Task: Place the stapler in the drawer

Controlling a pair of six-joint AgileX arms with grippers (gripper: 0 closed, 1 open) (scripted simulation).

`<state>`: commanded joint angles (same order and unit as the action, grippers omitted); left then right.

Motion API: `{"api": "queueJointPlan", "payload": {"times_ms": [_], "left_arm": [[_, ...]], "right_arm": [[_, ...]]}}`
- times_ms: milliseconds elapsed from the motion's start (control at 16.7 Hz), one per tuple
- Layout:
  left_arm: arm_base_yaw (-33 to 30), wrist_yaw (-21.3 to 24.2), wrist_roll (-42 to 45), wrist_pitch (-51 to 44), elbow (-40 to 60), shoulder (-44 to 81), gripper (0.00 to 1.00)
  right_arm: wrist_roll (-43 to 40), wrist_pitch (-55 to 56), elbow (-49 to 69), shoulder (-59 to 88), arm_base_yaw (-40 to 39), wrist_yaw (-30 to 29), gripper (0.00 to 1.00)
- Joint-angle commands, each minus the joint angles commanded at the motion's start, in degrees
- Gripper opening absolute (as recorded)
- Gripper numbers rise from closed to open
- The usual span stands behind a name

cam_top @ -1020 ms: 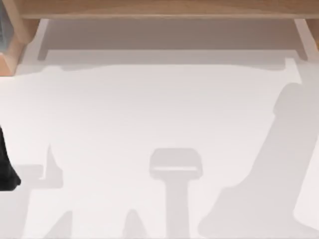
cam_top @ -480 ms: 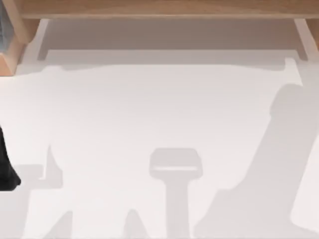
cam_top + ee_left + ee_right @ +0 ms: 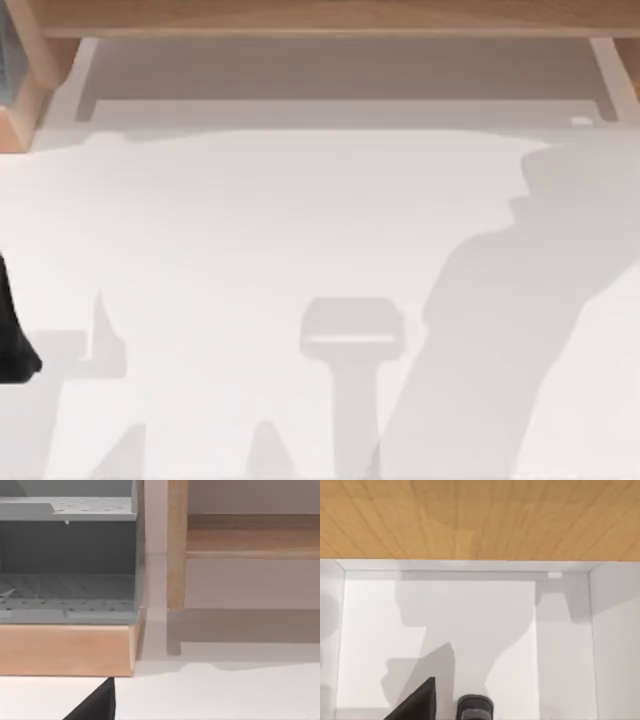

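Stapler at the open drawer, right arm working, left arm parked.

Top view: white tabletop (image 3: 250, 230), with a wooden shelf at the top edge casting its shadow; the left arm (image 3: 12, 330) sits dark at the tabletop's left edge, and a broad arm shadow (image 3: 500, 330) crosses the right side. Left wrist view: a grey perforated organiser (image 3: 70, 580) on a wooden base (image 3: 65, 650), a wooden post (image 3: 176, 545) beside it, and a black flared part of the left end effector (image 3: 97, 705) over the tabletop; apart or together, cannot tell. Right wrist view: looking into the white drawer, wood panel (image 3: 480, 517) beyond it. The stapler (image 3: 475, 709), small and dark, lies close to the camera, just beside the black flared part of the right end effector (image 3: 415, 705). Clamped or free, cannot tell.
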<state>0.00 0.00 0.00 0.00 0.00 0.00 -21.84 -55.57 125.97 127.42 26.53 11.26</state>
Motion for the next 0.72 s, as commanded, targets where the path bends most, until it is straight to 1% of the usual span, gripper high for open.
{"api": "queueJointPlan", "payload": {"times_ms": [120, 300, 480, 720], "left_arm": [[0.00, 0.00, 0.00, 0.00, 0.00, 0.00, 1.00], [0.00, 0.00, 0.00, 0.00, 0.00, 0.00, 1.00], [0.00, 0.00, 0.00, 0.00, 0.00, 0.00, 1.00], [0.00, 0.00, 0.00, 0.00, 0.00, 0.00, 1.00]], "right_arm": [[-2.72, 11.09, -4.65, -5.22, 2.00, 1.69, 1.00], [-9.67, 32.01, -13.83, -13.46, 5.94, 4.62, 1.00], [-19.30, 55.62, -25.38, -20.63, 11.11, 8.09, 1.00], [-34.38, 87.26, -44.63, -26.15, 19.17, 13.21, 1.00]]}}
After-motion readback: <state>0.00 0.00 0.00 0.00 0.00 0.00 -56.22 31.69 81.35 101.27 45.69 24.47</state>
